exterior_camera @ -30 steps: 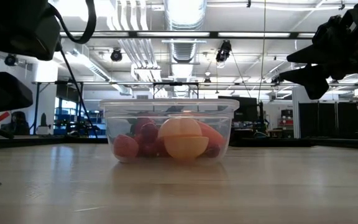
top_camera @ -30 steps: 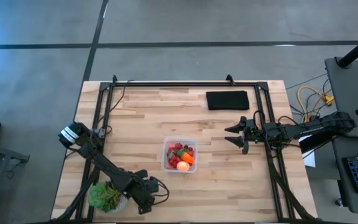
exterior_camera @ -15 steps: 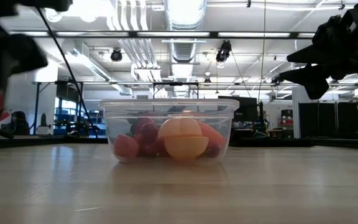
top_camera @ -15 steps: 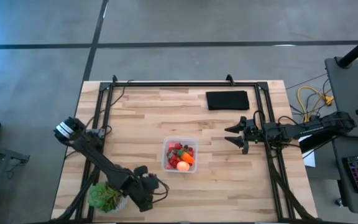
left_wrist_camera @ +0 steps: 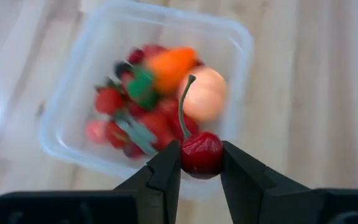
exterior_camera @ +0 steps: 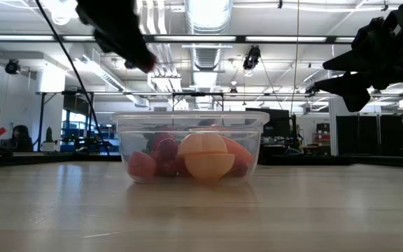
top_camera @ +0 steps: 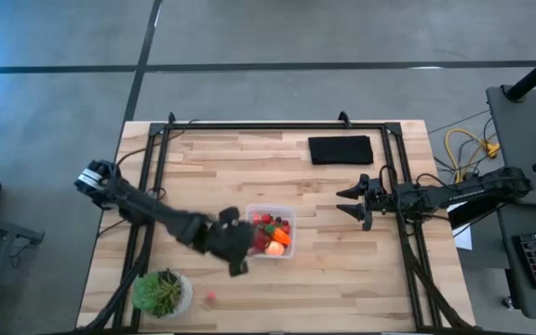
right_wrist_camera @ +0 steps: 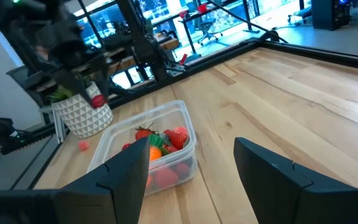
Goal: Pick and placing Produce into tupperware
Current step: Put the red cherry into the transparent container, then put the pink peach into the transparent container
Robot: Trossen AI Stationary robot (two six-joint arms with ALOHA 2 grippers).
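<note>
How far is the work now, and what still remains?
Most produce already lies in the tupperware: strawberries, the carrot, the round fruit. The left gripper holds a cherry over the tupperware's edge, not yet dropped. One small red piece remains on the table by the plant. The right gripper waits open.

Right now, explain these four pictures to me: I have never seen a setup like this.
Two dark robot arms work at a wooden table. One picture looks straight down from above, one looks level across the tabletop, and each arm's wrist carries a camera. The left gripper is shut on a red cherry and hovers at the clear tupperware, which already holds red pieces, a carrot and a round peach-coloured fruit. The right gripper waits open to the container's right. Also on the table: a black pad, a potted plant and one small red piece lying loose.
</note>
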